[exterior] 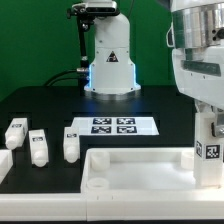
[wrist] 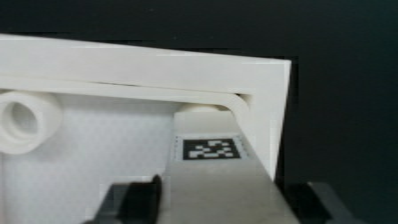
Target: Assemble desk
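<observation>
The desk top [exterior: 130, 172], a wide white rimmed tray, lies at the front of the black table. My gripper [wrist: 222, 208] is shut on a white leg block [wrist: 214, 150] with a black-and-white tag. It holds the block upright at the top's corner on the exterior view's right [exterior: 210, 150]. In the wrist view the leg sits over the inner corner of the top [wrist: 107, 150], whose round socket hole [wrist: 22, 120] shows farther along. The dark fingers [wrist: 134, 200] press both sides of the leg. I cannot tell if the leg touches the top.
Several loose white leg blocks [exterior: 38, 146] lie on the table at the exterior view's left. The marker board [exterior: 113, 126] lies behind the desk top. The robot base [exterior: 110, 60] stands at the back.
</observation>
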Available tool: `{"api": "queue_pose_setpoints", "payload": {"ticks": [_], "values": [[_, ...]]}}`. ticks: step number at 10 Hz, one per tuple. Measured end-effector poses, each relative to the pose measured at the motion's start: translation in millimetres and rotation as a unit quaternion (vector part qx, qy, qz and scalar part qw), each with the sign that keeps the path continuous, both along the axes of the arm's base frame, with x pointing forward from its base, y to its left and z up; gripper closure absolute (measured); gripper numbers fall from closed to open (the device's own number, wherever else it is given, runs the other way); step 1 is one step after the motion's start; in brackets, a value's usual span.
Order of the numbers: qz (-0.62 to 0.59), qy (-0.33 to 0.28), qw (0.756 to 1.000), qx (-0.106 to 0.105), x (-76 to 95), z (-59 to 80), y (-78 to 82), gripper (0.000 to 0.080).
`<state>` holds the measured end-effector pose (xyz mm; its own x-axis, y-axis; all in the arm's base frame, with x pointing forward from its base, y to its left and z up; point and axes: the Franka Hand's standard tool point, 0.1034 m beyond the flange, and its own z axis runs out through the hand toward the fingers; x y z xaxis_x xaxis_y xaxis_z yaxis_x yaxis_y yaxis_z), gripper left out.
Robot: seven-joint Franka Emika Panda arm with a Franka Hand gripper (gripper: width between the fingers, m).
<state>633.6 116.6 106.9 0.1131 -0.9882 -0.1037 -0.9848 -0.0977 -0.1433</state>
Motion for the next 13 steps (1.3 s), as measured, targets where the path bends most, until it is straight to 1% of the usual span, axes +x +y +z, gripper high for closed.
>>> {"api": "queue_pose_setpoints", "payload": {"ticks": [1,2,3,4,5,7,8,9,10,11,12,13], "values": [[0.003,0.000,1.000,0.000,-0.4,-0.8,0.7,0.0348],[0.103,-0.005,0.995,-0.015,-0.9,-0.8,-0.8,0.0224],[0.192,-0.004,0.981,-0.022,-1.6,0.2,-0.8,0.0224],[0.271,0.013,0.962,-0.024,-3.5,2.6,4.9,0.0163],[0.298,0.006,0.954,-0.027,-0.3,3.2,5.3,0.0154],[0.366,-0.002,0.930,-0.033,-1.1,2.2,4.3,0.0150],[0.428,-0.011,0.903,-0.047,0.1,2.8,3.5,0.0150],[0.519,-0.029,0.851,-0.079,5.8,4.9,2.5,0.0151],[0.588,-0.047,0.802,-0.098,9.8,5.1,0.3,0.0151],[0.591,-0.050,0.799,-0.099,10.3,4.8,-0.1,0.0151],[0.577,-0.048,0.809,-0.098,10.1,4.8,0.5,0.0151],[0.577,-0.048,0.810,-0.097,10.1,4.6,0.1,0.0251]]}}
